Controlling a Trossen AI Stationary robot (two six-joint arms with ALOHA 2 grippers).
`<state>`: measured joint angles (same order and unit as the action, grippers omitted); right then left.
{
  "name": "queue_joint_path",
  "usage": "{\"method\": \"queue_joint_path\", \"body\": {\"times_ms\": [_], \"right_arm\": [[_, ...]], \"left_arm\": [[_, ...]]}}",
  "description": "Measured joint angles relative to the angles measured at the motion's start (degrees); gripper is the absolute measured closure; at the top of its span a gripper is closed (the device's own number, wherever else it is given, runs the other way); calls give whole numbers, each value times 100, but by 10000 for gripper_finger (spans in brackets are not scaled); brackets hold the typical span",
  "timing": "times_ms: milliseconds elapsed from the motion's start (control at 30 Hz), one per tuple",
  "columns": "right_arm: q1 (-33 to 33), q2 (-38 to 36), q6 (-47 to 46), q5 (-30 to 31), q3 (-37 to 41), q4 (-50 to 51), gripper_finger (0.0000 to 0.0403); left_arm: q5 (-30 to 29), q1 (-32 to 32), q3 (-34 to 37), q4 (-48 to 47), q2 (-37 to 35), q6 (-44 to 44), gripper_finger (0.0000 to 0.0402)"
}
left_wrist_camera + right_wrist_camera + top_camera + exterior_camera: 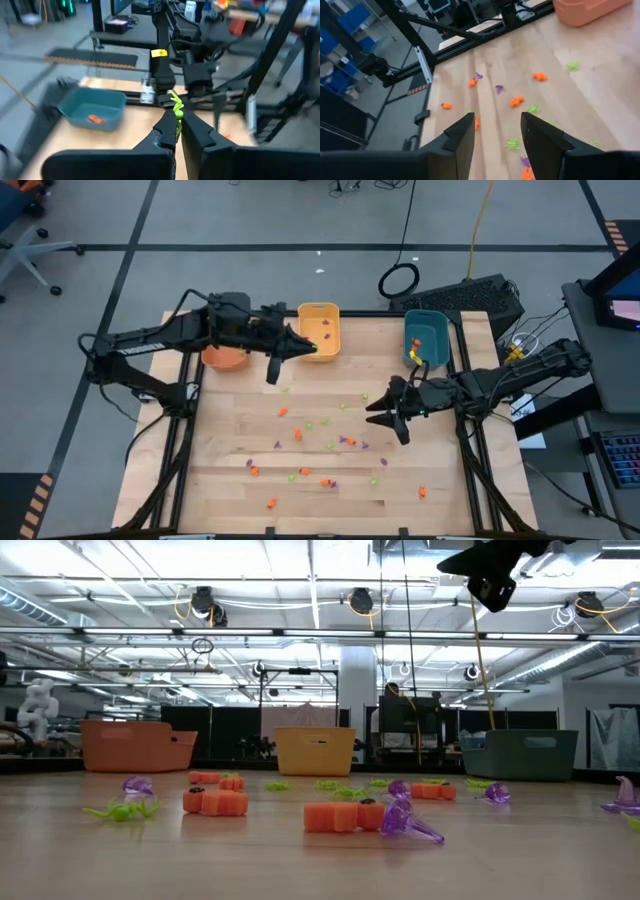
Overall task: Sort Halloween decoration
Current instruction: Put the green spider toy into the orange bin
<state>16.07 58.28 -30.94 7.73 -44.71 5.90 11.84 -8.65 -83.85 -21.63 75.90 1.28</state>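
Partly hidden, green trinket [176, 107] between pressed left tool [178, 131]; right tool [497, 131] spread, empty.

**Count on the table**

Three bins: one orange [225, 357], one yellow [320, 330], one teal [427, 337]. Two arms. Roughly two dozen small trinkets [300, 434] lie scattered, in orange, green and purple; an exact tally cannot be made.
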Motion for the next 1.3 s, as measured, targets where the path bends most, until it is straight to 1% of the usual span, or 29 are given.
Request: {"method": "queue_joint_path", "body": {"times_ms": [100,267,400,500,600,900,1167,1300], "right_arm": [[0,0,181,1,0,38,257],[0,0,225,0,0,148,257],[0,2,326,0,0,311,257],[2,2,321,0,0,341,257],[3,2,321,0,0,340,257],[3,2,319,-17,0,341,257],[3,2,304,-22,0,340,257],[3,2,-1,-25,0,340,257]], "left_arm": [[0,1,0,-2,2,-836,391],[-52,5,0,7,2,-2176,391],[-271,3,0,12,2,-2735,391],[-497,4,0,12,2,-2866,391],[-606,3,0,10,2,-2877,391],[-610,5,0,12,4,-2768,391],[-612,3,0,7,4,-1515,391],[-612,5,0,7,4,-845,391]]}}
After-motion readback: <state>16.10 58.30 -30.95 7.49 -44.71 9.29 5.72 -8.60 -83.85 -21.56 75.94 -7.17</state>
